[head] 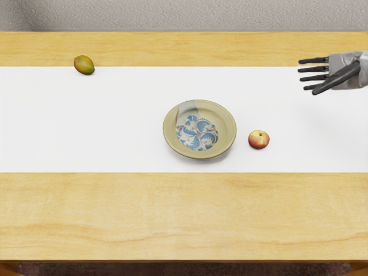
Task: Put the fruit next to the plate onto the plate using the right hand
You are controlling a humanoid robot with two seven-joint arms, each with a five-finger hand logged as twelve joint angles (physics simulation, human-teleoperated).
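Observation:
A red and yellow apple [259, 139] lies on the white table runner, just right of a beige plate [172, 132] with a blue pattern in its middle. The two are close but apart. My right hand [315, 73] comes in from the right edge, up and to the right of the apple, well clear of it. Its dark fingers are spread and point left, holding nothing. The left arm is out of sight.
A green and orange mango [84, 64] rests at the far left on the runner's back edge. The white runner [86, 126] crosses the wooden table [172, 218] from side to side, with bare wood in front and behind.

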